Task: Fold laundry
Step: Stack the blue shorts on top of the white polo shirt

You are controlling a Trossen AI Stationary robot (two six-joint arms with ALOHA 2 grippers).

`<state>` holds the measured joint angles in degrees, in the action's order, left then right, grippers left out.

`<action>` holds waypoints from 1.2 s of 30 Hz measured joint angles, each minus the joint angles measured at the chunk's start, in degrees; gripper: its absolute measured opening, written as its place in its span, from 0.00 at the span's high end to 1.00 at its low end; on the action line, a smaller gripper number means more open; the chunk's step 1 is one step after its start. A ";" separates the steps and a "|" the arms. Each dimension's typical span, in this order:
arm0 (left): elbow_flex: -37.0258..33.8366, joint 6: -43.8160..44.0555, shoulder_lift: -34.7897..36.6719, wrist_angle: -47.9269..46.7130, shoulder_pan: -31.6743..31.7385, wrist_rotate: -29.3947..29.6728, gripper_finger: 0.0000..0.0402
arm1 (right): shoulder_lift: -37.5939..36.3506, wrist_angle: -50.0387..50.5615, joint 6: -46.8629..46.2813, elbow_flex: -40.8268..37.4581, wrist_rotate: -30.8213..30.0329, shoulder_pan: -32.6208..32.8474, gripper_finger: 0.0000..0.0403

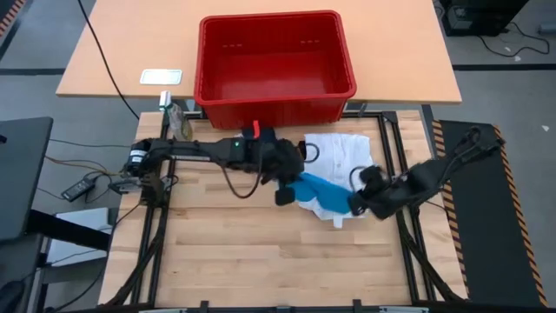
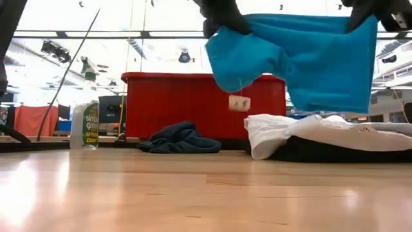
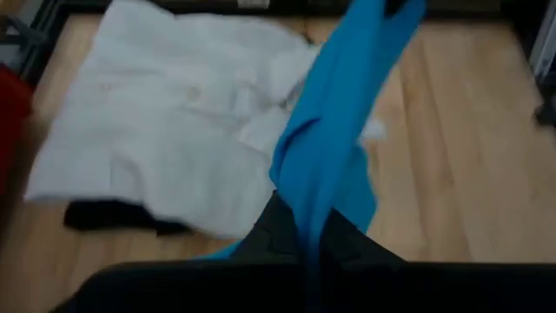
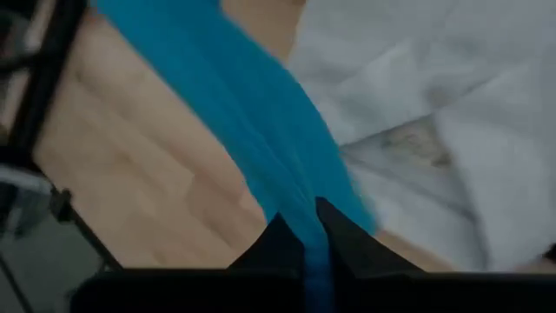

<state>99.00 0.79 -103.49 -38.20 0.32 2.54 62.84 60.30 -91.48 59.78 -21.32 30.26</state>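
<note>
- The left gripper (image 1: 285,196) is clamped on one end of the blue piece (image 1: 323,191), above the middle of the table (image 1: 226,252).
- The right gripper (image 1: 358,205) is clamped on the other end, so the blue cloth hangs stretched between the two, clear of the wood; a small tag (image 2: 239,102) dangles beneath it.
- The left wrist view shows the blue piece (image 3: 334,148) pinched between the closed dark fingers (image 3: 278,230); the right wrist view shows the same for the blue piece (image 4: 261,139).
- Right under and behind the lifted cloth lies the white garment (image 1: 340,155), spread flat and overlapping the black shirt (image 2: 335,151), whose edge shows beneath it.
- The red basket (image 1: 274,65) stands beyond the white garment, on the neighbouring table.
- A dark blue bundle of cloth (image 2: 181,138) lies in front of the basket.
- A spray bottle (image 2: 85,119) stands near the left arm's base, well apart from the laundry.
- A white card (image 1: 162,76) lies left of the basket.
</note>
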 joint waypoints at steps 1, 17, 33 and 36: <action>0.15 0.97 -0.58 1.50 0.60 -1.03 1.00 | -1.62 2.12 -0.27 0.04 0.09 -0.64 0.96; 0.24 -0.13 -15.58 24.66 5.74 -9.62 0.97 | -12.85 25.20 6.30 -0.86 5.19 -19.98 0.96; 0.12 -4.71 -21.08 26.43 18.38 -18.17 0.95 | -10.43 -2.70 41.86 -20.80 -1.21 -56.71 0.78; 0.09 -8.65 -21.11 26.82 18.32 -18.28 0.87 | -8.98 -3.48 42.42 -20.74 -4.32 -60.46 0.69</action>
<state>99.09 -7.86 -124.60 -11.38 18.65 -15.73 53.85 56.82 -49.07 39.04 -25.64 -30.19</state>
